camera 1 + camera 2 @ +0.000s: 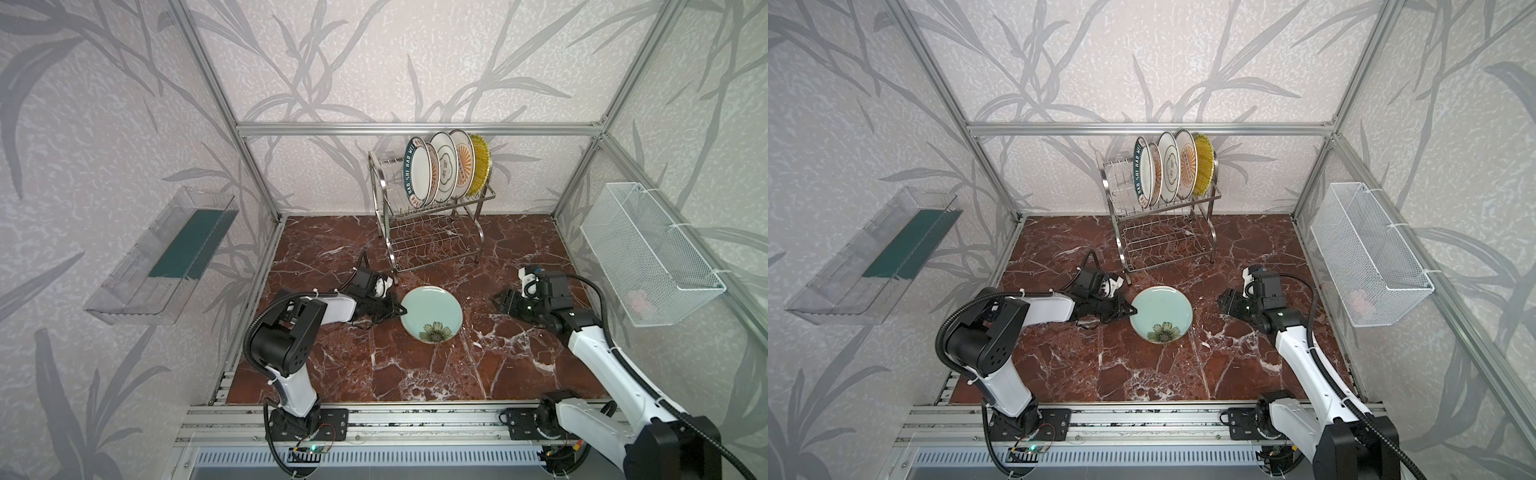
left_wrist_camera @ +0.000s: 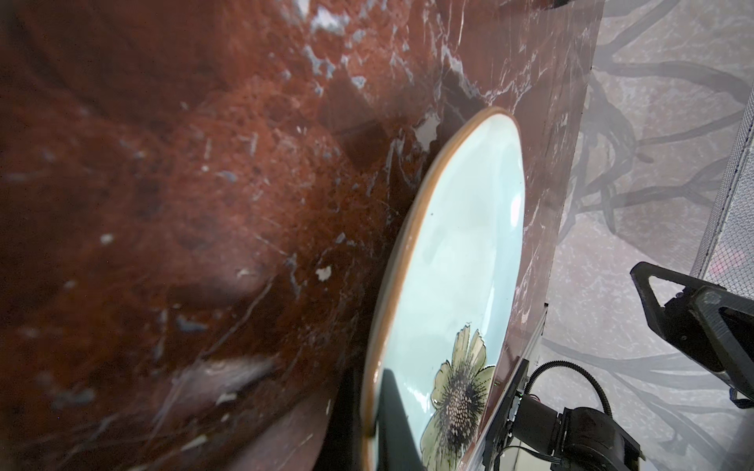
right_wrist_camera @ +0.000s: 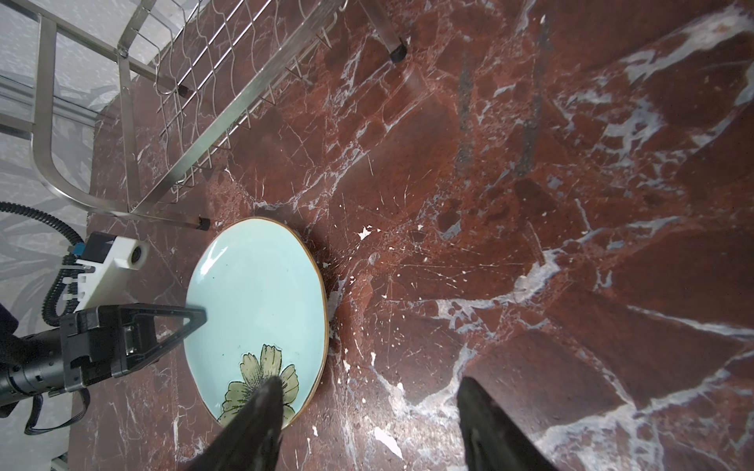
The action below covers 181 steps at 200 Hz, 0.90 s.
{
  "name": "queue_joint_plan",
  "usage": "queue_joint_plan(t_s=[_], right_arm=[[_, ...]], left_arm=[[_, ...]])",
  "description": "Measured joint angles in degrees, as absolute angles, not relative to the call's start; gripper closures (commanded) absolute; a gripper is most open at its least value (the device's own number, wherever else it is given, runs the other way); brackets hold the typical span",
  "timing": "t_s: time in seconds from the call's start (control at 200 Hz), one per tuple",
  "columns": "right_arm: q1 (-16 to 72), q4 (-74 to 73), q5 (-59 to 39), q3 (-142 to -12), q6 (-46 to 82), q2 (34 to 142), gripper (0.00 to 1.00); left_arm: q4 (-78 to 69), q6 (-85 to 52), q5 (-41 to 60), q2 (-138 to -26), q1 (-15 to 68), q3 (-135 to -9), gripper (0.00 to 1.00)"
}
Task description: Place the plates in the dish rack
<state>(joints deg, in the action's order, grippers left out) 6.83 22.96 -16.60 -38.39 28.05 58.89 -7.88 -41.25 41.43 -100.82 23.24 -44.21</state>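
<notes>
Nearest us, the mint plate (image 1: 434, 309) lies on the red marble tabletop (image 1: 374, 365). The left gripper (image 1: 401, 310) is pinched tight on its left rim, though we cannot tell whether that edge is lifted. The right gripper (image 1: 498, 300) hovers with its jaws spread, apart from the plate. Farther back, the dish rack (image 1: 428, 239) holds five plates (image 1: 446, 170) upright in its upper tier.

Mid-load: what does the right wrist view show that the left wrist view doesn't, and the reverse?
Right wrist only: the shiny steel wire dish rack, its lower part. Left wrist only: the white mesh basket. Both: the pale mint round plate with a flower on the red marble table, its rim pinched by the shut left gripper, and the open right gripper.
</notes>
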Motion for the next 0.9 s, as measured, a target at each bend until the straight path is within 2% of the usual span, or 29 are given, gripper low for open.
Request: queue_joint_plan(t_s=[0.335,0.905], right_arm=[[6.83,22.83,-17.28,-38.39,28.51,58.89,0.33],[6.83,21.08,-20.08,-38.39,30.13,58.89,0.33]], left_arm=[[-10.52,-43.99,42.24,-99.55,23.24,-42.17,1.0],[-7.68,-45.39,41.85,-90.5,23.24,-41.5,1.0]])
